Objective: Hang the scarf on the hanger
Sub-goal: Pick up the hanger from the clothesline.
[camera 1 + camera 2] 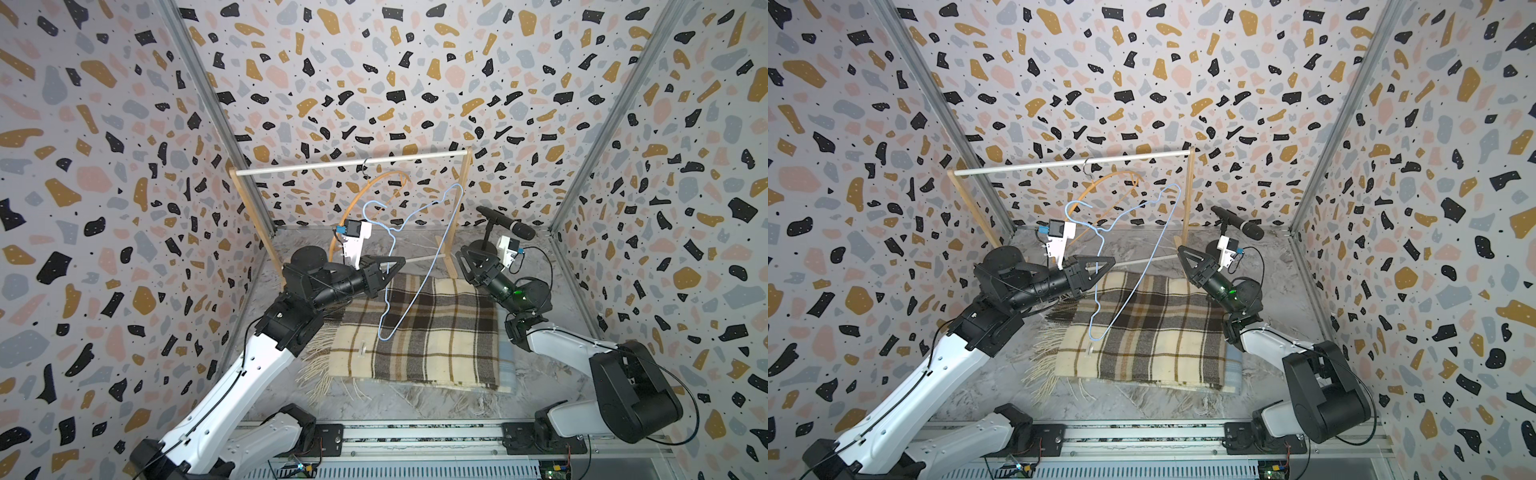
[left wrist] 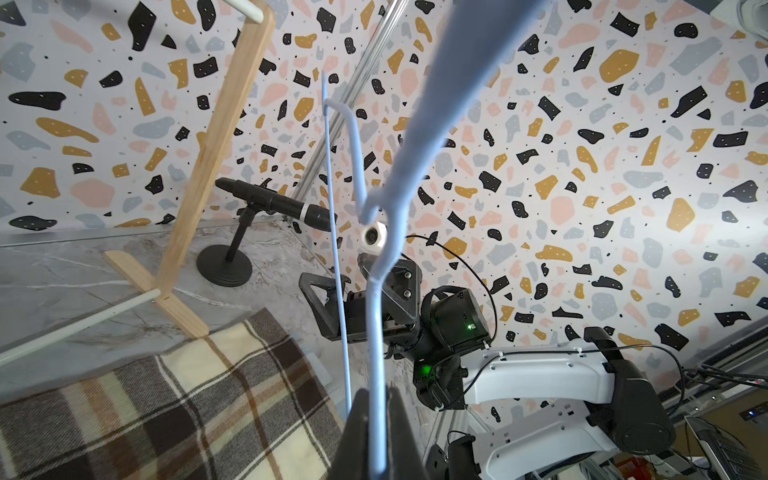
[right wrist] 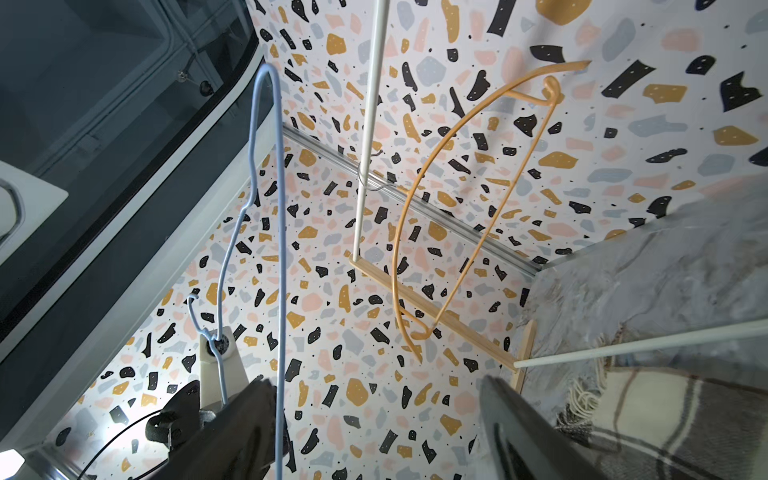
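Little is done yet: the left gripper (image 1: 390, 266) is clamped on the blue wire hanger (image 2: 417, 124), holding it tilted above the plaid scarf (image 1: 436, 332). The scarf lies folded flat on the table (image 1: 415, 409), undraped. The right gripper (image 1: 467, 259) is spread wide and empty near the scarf's far corner, seemingly clear of the hanger.

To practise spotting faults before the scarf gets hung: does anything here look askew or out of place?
The orange hanger, hooked on the rail, hangs level, but turned at an angle to it. The blue hanger is off the rail, held tilted in the left tool above the folded scarf.
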